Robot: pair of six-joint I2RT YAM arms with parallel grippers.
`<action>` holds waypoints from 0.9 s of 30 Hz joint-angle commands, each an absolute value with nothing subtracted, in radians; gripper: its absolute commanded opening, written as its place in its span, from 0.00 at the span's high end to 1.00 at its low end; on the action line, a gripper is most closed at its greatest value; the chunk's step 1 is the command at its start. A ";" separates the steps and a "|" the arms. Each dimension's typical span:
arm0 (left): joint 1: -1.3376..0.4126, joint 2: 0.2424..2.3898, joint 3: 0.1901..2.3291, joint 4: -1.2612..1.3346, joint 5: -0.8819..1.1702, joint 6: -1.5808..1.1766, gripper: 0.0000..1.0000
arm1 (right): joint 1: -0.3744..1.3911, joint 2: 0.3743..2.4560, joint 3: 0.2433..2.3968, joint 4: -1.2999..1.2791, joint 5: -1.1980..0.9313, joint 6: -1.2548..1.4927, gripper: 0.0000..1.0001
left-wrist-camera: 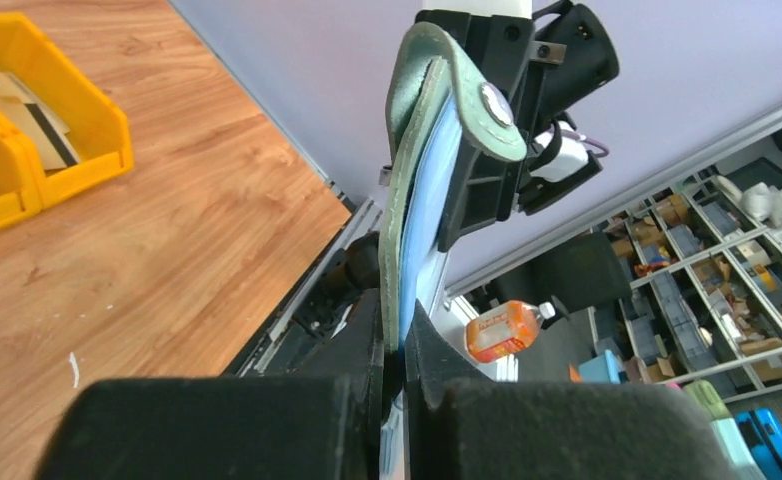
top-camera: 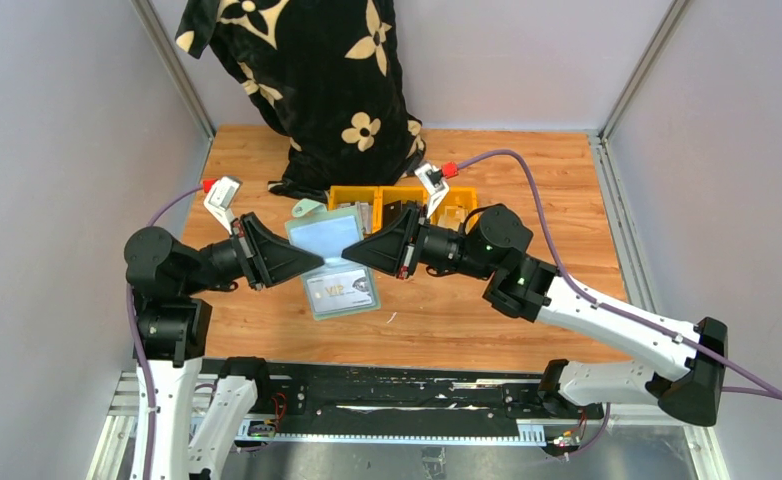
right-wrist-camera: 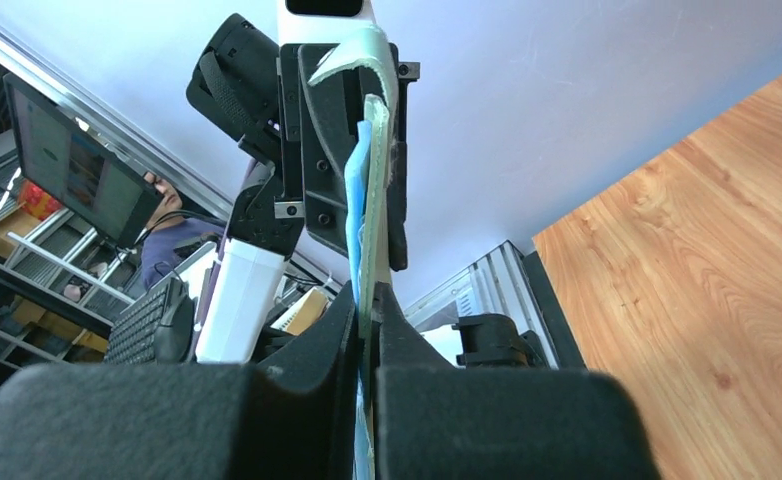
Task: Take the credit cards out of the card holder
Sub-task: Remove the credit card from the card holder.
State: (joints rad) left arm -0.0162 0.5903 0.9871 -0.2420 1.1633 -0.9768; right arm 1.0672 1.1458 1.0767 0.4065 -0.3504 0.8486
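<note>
**Top external view: card holder pinched from both sides, cards not yet drawn**

In the centre of the frame the card holder is seen spread open, its pale inside turned up and its snap tab pointing to the upper left. It is clamped near the fold from both sides. The left pincer is closed near its middle from the left and the right pincer from the right, as is shown edge-on in both wrist views. It is lifted clear of the surface. A silver credit card is seen in the lower half, apparently tucked into a pocket. Other credit cards cannot be made out. Yellow bins lie just above the holder in the frame.

The holder is judged light, soft and floppy, so it is likely to bend or fold when pulled. The cards are judged thin, stiff and slick. A hold is best taken on an exposed edge of a card while the holder is kept pinned by the other pincer.
</note>
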 commanded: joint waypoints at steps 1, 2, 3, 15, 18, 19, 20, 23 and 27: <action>-0.017 0.613 1.015 -0.355 1.133 -0.870 1.00 | 1.081 1.155 1.120 0.424 -0.414 0.816 0.87; -0.017 0.616 1.013 -0.352 1.143 -0.872 1.00 | 1.081 1.169 1.158 0.368 -0.443 0.775 0.75; -0.017 0.620 1.012 -0.349 1.159 -0.875 1.00 | 1.081 1.183 1.203 0.264 -0.486 0.721 0.64; -0.017 0.684 1.140 -0.700 1.345 -0.527 1.00 | 1.064 1.516 1.805 -0.613 -0.814 0.148 0.43; -0.017 0.686 1.146 -0.701 1.356 -0.526 1.00 | 1.063 1.554 1.865 -0.682 -0.808 0.107 0.57; -0.017 0.685 1.146 -0.700 1.359 -0.525 1.00 | 1.063 1.559 1.876 -0.692 -0.810 0.103 0.64; -0.017 0.683 1.147 -0.701 1.360 -0.522 1.00 | 1.063 1.567 1.889 -0.702 -0.809 0.097 0.73; -0.017 0.677 1.147 -0.700 1.349 -0.523 0.90 | 1.058 1.578 1.926 -0.713 -0.781 0.094 0.99; -0.017 0.657 1.150 -0.704 1.307 -0.535 0.12 | 1.039 1.529 1.891 -0.574 -0.725 0.190 1.00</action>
State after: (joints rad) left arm -0.0162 0.6815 1.1194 -0.6952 1.3239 -0.5293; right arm 1.0584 1.5723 1.8954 -0.6521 -0.7593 0.1383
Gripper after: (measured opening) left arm 0.620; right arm 0.041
